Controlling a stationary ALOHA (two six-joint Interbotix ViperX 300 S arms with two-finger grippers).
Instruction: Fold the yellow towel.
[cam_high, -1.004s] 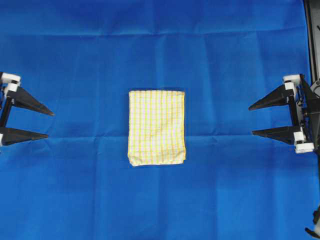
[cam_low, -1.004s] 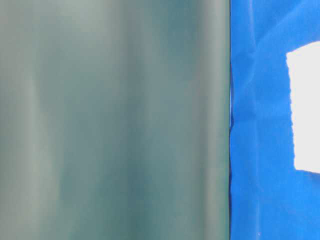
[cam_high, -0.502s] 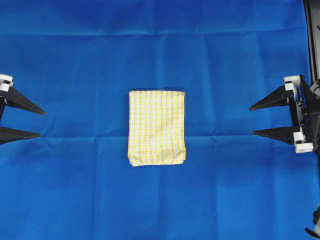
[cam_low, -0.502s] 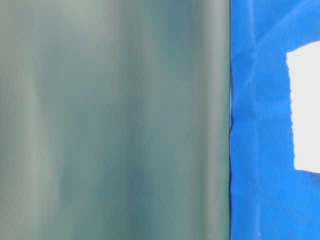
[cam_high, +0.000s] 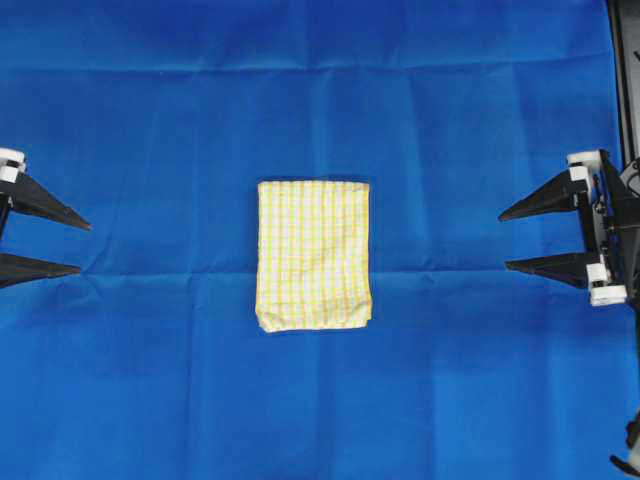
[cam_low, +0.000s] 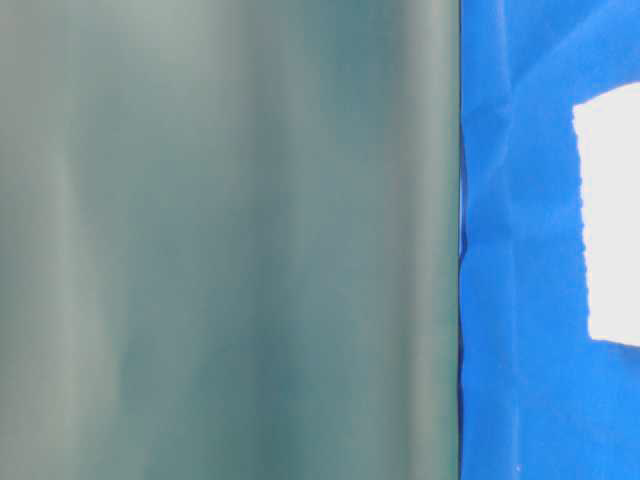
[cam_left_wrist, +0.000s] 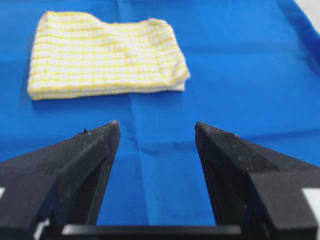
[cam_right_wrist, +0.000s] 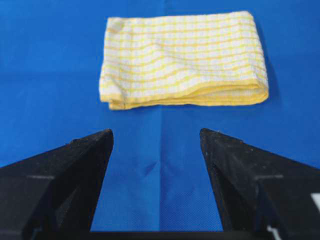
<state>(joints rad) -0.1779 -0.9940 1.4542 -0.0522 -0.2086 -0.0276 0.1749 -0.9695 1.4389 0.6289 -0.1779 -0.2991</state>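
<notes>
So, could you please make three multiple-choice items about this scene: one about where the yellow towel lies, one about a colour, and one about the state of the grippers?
1. Where does the yellow towel lie?
A. In the middle of the blue cloth, between the two grippers
B. Inside the jaws of the left gripper
C. Hanging over the cloth's edge

2. What colour are the towel's stripes?
A. Red
B. Yellow
C. Green

3. How do the left gripper and the right gripper stand?
A. Both shut on the towel
B. One open, one shut
C. Both open and holding nothing

Answers:
1 A: the overhead view shows it lying folded at the centre, apart from both grippers.
2 B: both wrist views show yellow checks on white.
3 C: each wrist view shows only blue cloth between the spread fingers.
</notes>
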